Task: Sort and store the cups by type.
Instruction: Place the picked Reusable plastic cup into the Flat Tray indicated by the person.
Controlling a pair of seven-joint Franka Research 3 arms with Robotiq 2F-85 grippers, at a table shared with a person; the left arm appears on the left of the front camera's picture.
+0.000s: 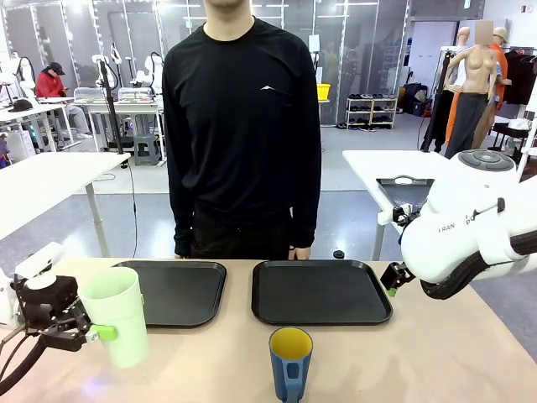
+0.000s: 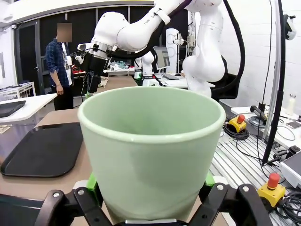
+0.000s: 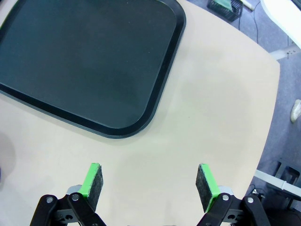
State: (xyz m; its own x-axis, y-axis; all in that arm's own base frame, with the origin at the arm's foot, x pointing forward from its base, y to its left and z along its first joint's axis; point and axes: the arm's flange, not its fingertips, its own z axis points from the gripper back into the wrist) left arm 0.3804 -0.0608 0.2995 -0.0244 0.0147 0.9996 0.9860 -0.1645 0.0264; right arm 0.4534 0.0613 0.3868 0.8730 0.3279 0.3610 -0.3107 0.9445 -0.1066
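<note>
My left gripper [image 1: 94,332] is shut on the tall pale mint-green tumbler [image 1: 117,315] at the table's front left, and the cup leans slightly. In the left wrist view the tumbler [image 2: 150,150] sits between the green pads [image 2: 92,181], mouth toward the camera. The dark blue cup [image 1: 291,365], yellow inside with a handle, stands upright at the front middle, with nothing touching it. My right gripper [image 1: 394,277] hovers just right of the right tray. In the right wrist view it [image 3: 150,181] is open over bare tabletop, with nothing between its fingers.
Two black trays lie side by side across the table, the left tray [image 1: 176,291] and the right tray [image 1: 321,291], both bare; the right tray's corner [image 3: 94,70] is ahead of the right gripper. A person in black stands at the far edge, hands down.
</note>
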